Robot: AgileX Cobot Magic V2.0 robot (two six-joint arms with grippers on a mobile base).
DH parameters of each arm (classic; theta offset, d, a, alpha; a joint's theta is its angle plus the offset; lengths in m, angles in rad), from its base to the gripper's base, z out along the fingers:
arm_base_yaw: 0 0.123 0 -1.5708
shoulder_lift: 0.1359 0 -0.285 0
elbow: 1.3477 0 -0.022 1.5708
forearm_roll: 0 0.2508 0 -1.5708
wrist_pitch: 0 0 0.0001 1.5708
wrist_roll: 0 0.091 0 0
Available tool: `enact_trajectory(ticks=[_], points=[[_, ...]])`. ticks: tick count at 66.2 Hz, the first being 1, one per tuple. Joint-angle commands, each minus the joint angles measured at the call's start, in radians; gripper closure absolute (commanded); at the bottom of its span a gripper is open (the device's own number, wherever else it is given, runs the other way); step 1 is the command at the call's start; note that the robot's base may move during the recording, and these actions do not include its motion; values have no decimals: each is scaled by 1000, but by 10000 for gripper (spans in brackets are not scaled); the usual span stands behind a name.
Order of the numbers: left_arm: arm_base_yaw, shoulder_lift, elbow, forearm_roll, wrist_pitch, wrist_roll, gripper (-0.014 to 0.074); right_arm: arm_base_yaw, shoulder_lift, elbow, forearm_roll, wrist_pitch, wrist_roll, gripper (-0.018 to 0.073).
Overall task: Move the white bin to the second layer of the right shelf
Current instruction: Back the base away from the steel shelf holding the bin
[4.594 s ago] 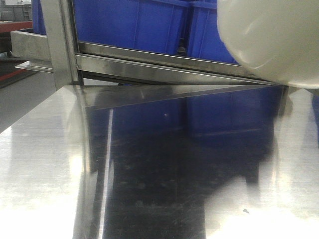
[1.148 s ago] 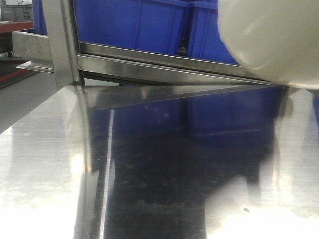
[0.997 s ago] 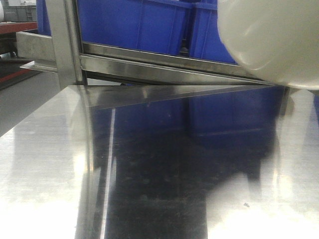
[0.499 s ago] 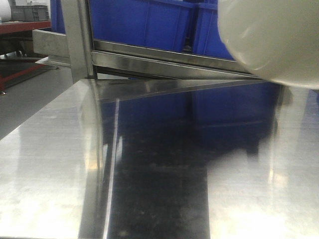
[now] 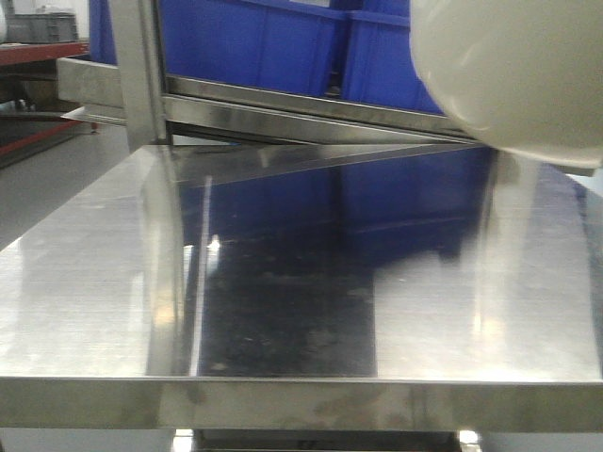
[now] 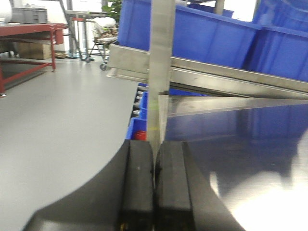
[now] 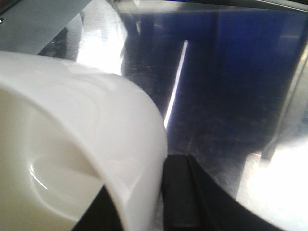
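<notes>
Carrying the white bin [image 5: 509, 75] aloft, with delivery not yet made.
I am holding the bin up close to the camera, on the near right side. The right end effector [image 7: 142, 207] is pinching the bin's wall between its fingers, and the left end effector [image 6: 154, 192] is hanging with its fingers pressed together on nothing. I am judging the lift done and the carry and set-down left, since the right shelf second layer is not showing in any view. The bin is hanging well short of the sloped steel rail [image 5: 301, 108] under the blue crates [image 5: 264, 42], and I am minding that edge and the upright post [image 5: 141, 75]. Open floor [image 6: 57, 120] is lying past the worktop's left edge.
</notes>
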Motion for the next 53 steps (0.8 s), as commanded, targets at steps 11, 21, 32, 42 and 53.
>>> enact_trajectory(ticks=[11,21,32,42,53], points=[[-6,-2,37,-1,-86,-7,512,-1,-5,-29,1,-93,-1,506],[-6,-2,37,-1,-86,-7,512,-1,-5,-29,1,-93,-1,506],[-6,-2,37,-1,-86,-7,512,-1,-5,-29,1,-93,-1,506],[-6,-2,37,-1,-86,-7,512,-1,-5,-29,1,-93,-1,506],[-6,-2,37,-1,-86,-7,512,-1,-5,-29,1,-93,-1,506]])
